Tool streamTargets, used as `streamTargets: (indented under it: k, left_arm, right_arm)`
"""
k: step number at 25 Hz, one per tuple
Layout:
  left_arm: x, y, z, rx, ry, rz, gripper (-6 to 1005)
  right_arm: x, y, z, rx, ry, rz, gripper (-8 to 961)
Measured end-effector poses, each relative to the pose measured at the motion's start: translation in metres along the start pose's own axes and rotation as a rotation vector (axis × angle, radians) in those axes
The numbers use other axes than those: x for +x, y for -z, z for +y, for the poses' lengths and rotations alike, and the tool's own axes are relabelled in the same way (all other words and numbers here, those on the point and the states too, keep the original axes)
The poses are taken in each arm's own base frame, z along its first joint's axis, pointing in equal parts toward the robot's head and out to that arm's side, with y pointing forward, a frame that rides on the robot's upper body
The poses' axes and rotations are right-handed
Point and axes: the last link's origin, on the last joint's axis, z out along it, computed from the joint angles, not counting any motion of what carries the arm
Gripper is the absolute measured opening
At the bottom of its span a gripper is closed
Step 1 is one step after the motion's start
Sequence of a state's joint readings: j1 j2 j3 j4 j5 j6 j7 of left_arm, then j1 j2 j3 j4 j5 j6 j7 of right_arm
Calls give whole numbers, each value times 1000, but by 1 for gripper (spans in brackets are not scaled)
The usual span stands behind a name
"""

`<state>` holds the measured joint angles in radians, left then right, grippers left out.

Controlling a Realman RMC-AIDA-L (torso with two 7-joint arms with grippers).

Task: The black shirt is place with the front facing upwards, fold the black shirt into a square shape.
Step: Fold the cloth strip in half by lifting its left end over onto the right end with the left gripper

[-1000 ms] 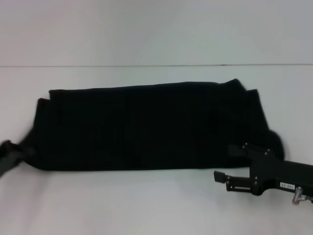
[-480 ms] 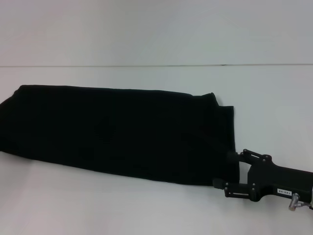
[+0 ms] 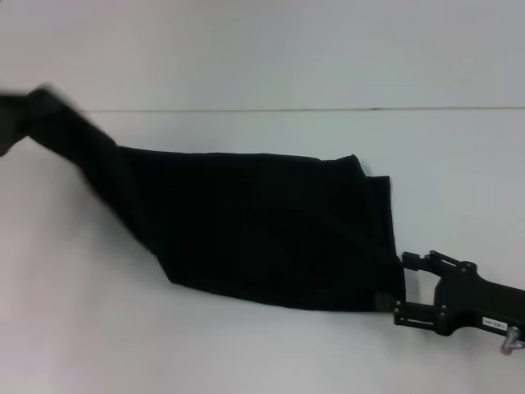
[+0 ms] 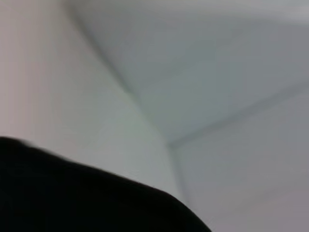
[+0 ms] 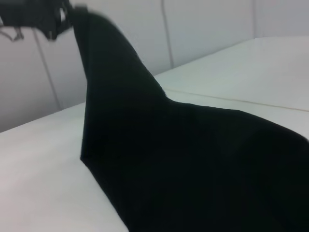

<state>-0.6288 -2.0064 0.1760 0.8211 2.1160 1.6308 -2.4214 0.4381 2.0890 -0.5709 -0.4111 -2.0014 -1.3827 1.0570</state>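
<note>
White table (image 3: 262,353), pale wall behind. My left gripper (image 3: 10,111) was up at the far left edge, raised off the surface, clamped on the left end of the black shirt (image 3: 271,230); the right wrist view showed it (image 5: 48,19) pinching the cloth's top corner, though I couldn't make out how wide the fingers stood. From there the shirt ran down in a taut diagonal strip to a wide folded band lying flat across the table's middle. No lettering showed, only plain black cloth. At the shirt's right end, near corner, my right gripper (image 3: 404,287) sat low on the table, fingers open at the cloth edge, arm reaching in from the right.
</note>
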Motion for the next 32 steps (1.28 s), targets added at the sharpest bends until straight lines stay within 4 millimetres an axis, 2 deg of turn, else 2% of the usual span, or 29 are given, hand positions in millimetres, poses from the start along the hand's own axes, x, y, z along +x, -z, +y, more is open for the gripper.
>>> streamTargets:
  k: [1, 2, 4, 7, 9, 10, 11, 12, 16, 18, 21, 32]
  left_arm:
    - [0, 0, 0, 0, 0, 0, 30]
    - [-1, -11, 7, -30, -10, -18, 30]
    - [-9, -47, 27, -108, -40, -90, 30]
    - [-29, -93, 50, -177, -75, -200, 30]
    - [-51, -123, 63, -207, -97, -275, 30]
    - [-62, -134, 65, -214, -104, -304, 30]
    - [-62, -134, 65, -214, -104, -304, 30]
    - [-95, -162, 69, -228, -110, -389, 30]
    - [-139, -189, 68, -235, -101, -486, 30]
    - [-158, -198, 65, -221, -104, -528, 30]
    - [-177, -204, 61, -207, -111, -559, 30]
    - [-183, -204, 50, -178, -106, -509, 31]
  right_arm:
    - [2, 2, 0, 9, -7, -3, 945]
    - [4, 5, -1, 20, -16, -7, 945]
    - [7, 11, -1, 42, -31, -15, 945]
    - [14, 19, 0, 67, -52, -25, 945]
    - [17, 23, 0, 78, -61, -27, 945]
    - [18, 24, 1, 80, -64, -29, 945]
    - [18, 26, 0, 84, -67, -30, 945]
    - [19, 27, 1, 85, -69, -31, 945]
    - [21, 30, 1, 93, -77, -32, 945]
    - [21, 30, 1, 95, -77, -33, 944]
    - [22, 29, 1, 97, -79, -31, 944]
    - [25, 32, 1, 107, -82, -25, 944]
